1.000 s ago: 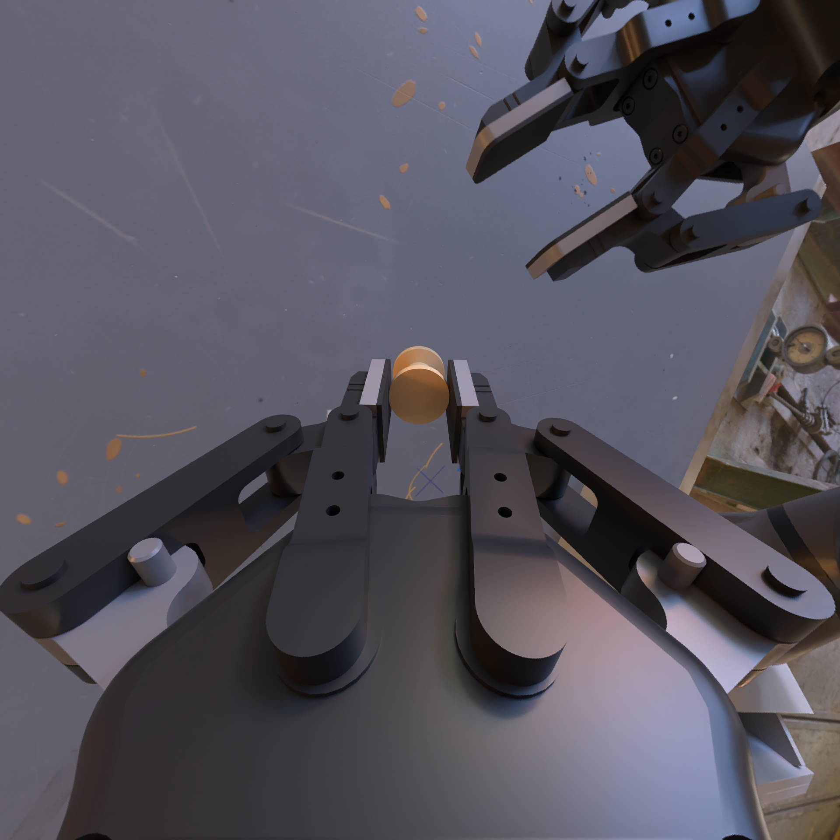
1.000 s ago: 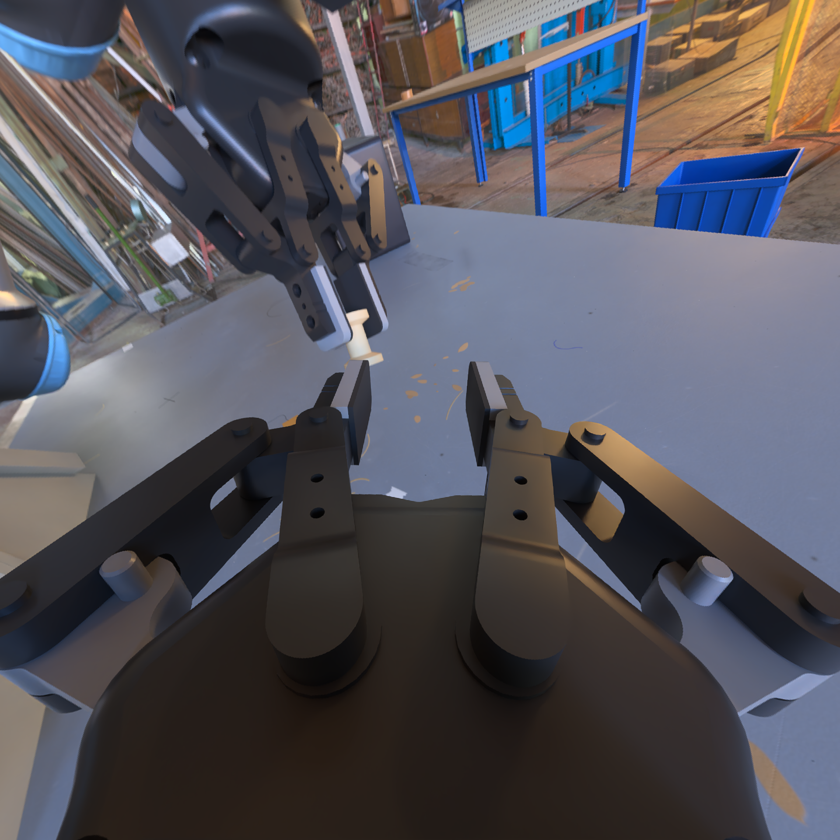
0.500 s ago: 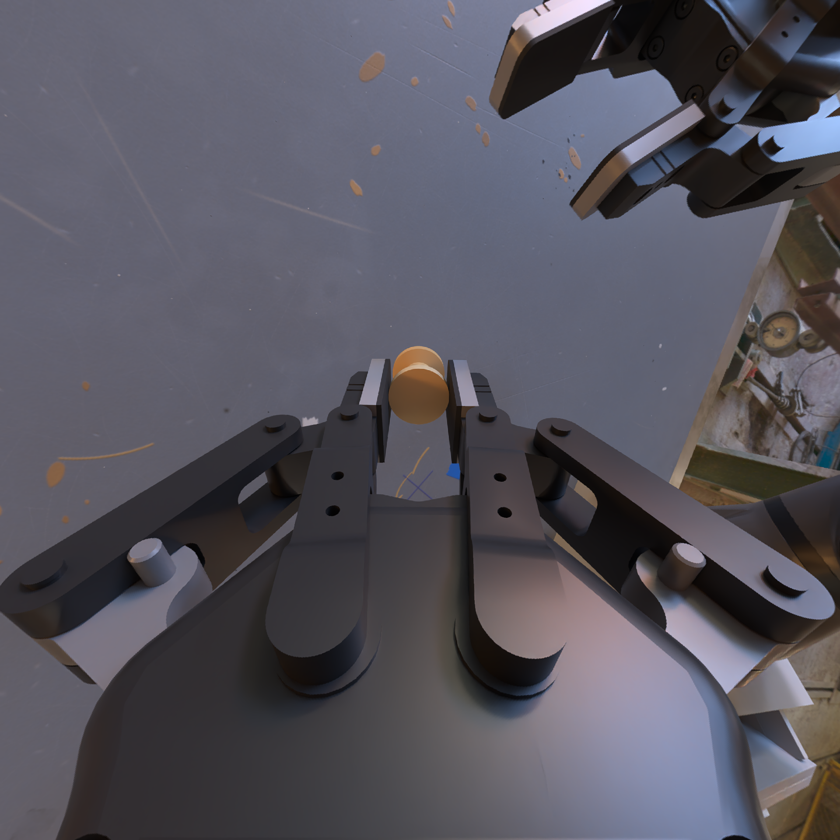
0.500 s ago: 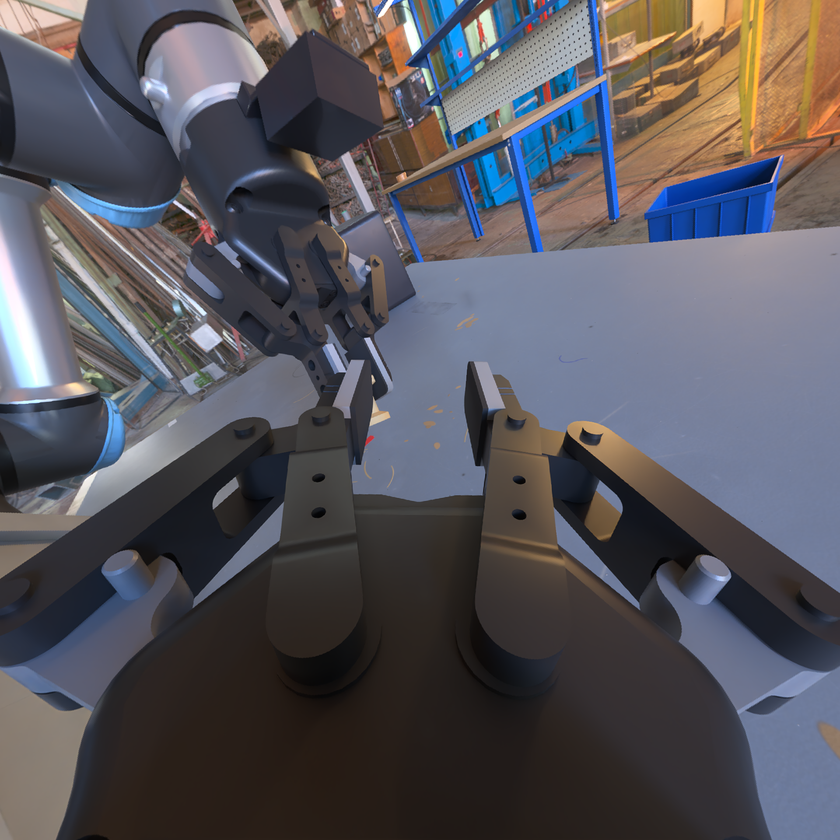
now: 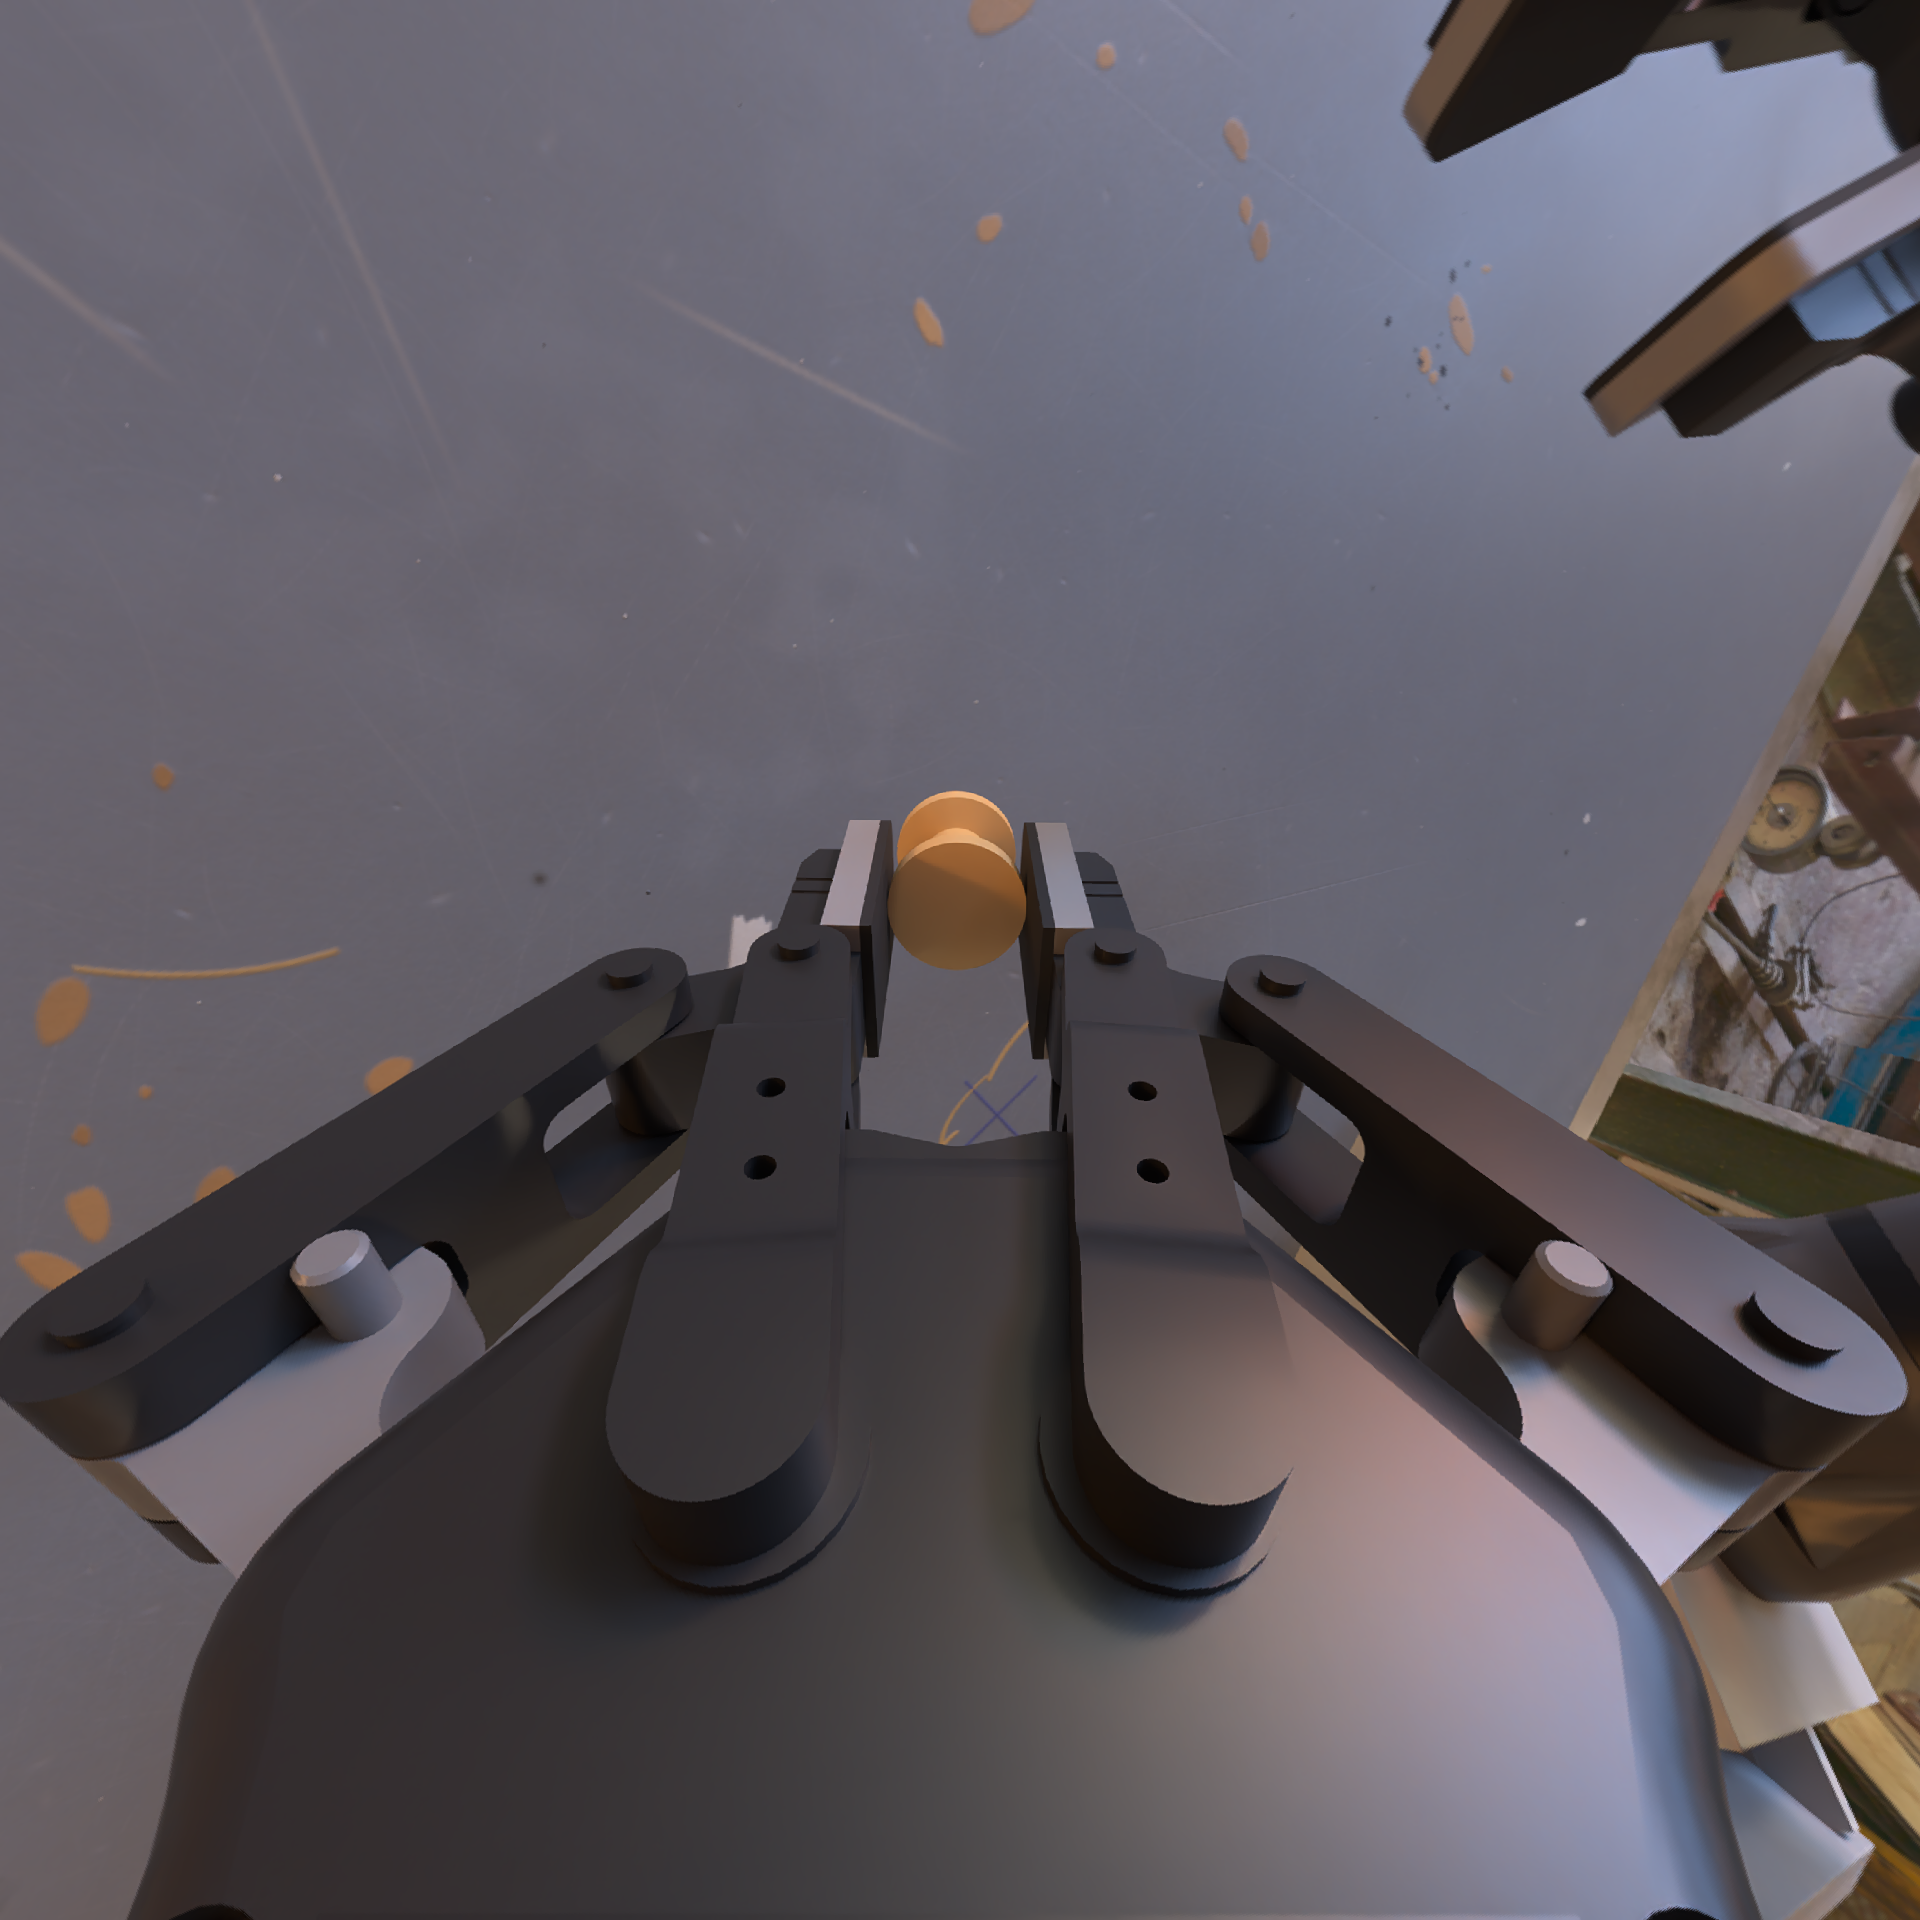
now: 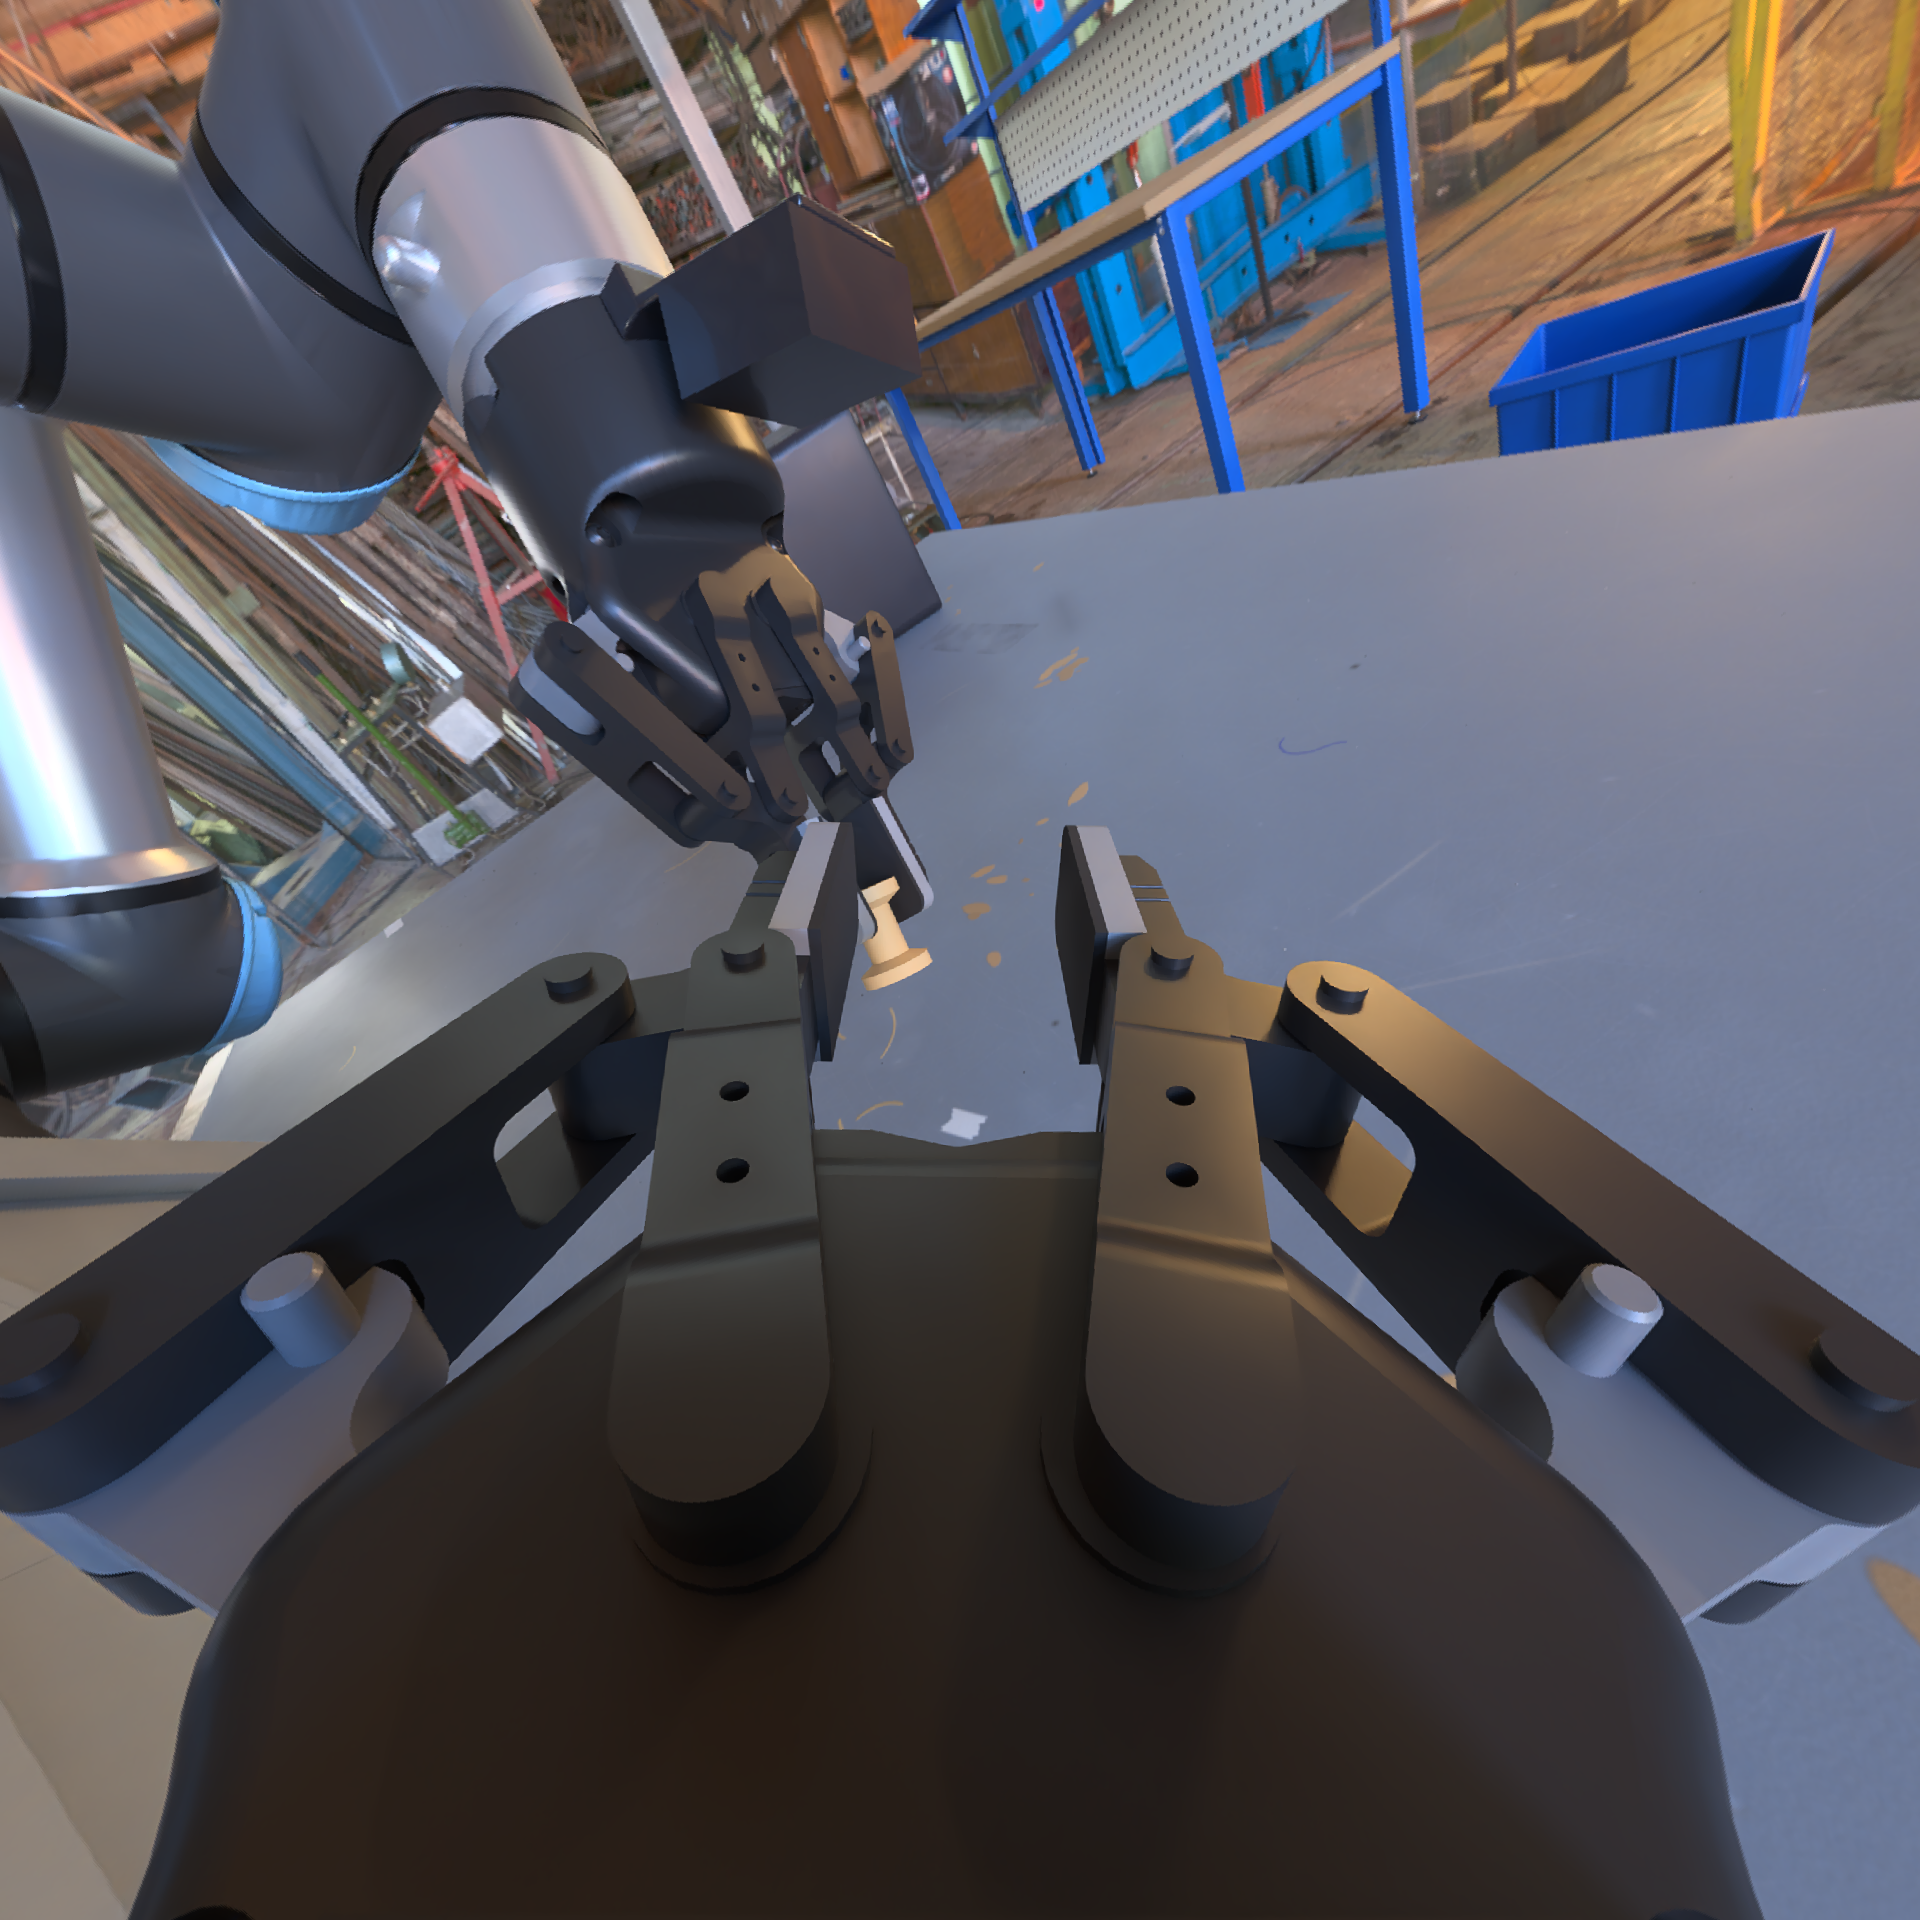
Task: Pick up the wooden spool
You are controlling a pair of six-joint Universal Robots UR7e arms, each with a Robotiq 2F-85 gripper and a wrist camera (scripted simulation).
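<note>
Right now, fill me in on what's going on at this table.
The left gripper is shut on the wooden spool, one pad against each side of it. In the right wrist view the spool hangs clear above the grey table, so it looks lifted. The right gripper is open and empty, held off to the side. Orange flecks and scratches mark the tabletop; nothing else lies near the spool.

wooden spool point(image 5: 956, 896) between left hand point(image 5: 956, 914) fingers, above the table point(image 5: 520, 623).
</note>
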